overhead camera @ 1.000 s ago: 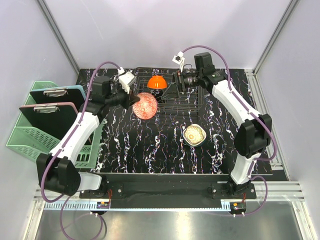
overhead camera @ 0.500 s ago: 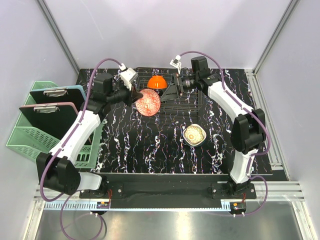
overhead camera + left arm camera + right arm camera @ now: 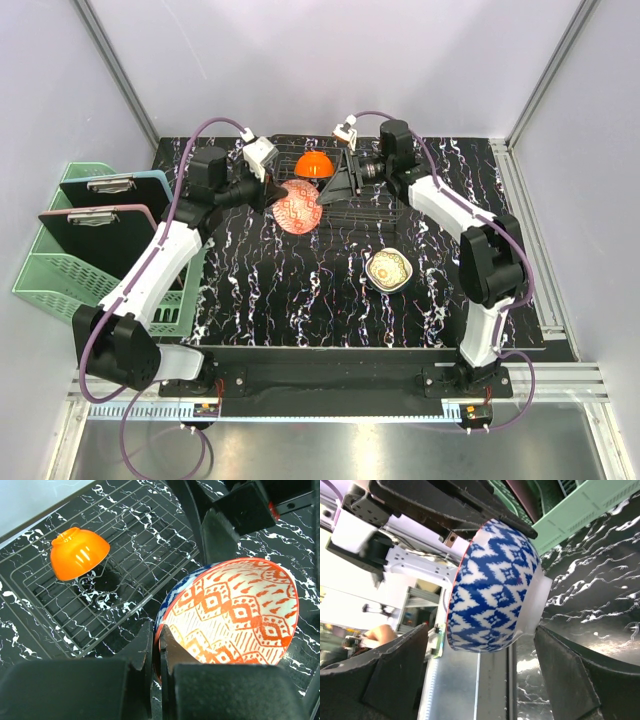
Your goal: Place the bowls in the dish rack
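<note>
My left gripper (image 3: pixel 159 650) is shut on the rim of a bowl (image 3: pixel 235 615) that is red-patterned inside and blue-and-white outside. It holds the bowl (image 3: pixel 298 205) tilted on edge, just off the left front of the dish rack (image 3: pixel 375 205). My right gripper (image 3: pixel 338 183) is open and faces the bowl. In the right wrist view the bowl's blue-and-white outside (image 3: pixel 495 585) sits between that gripper's spread fingers (image 3: pixel 395 675), apart from both. An orange bowl (image 3: pixel 313 163) lies upside down on the rack (image 3: pixel 135 540). A cream bowl with a floral inside (image 3: pixel 389 269) stands on the table.
A mint-green slatted basket (image 3: pixel 60 275) holding clipboards stands off the table's left edge. The black marbled table (image 3: pixel 300 300) ends at white walls behind and at both sides. The right arm's links reach over the rack's right half.
The left arm has carried the patterned bowl slightly up and right, toward the rack. The right gripper has moved left, closer round the bowl, still spread wide.
</note>
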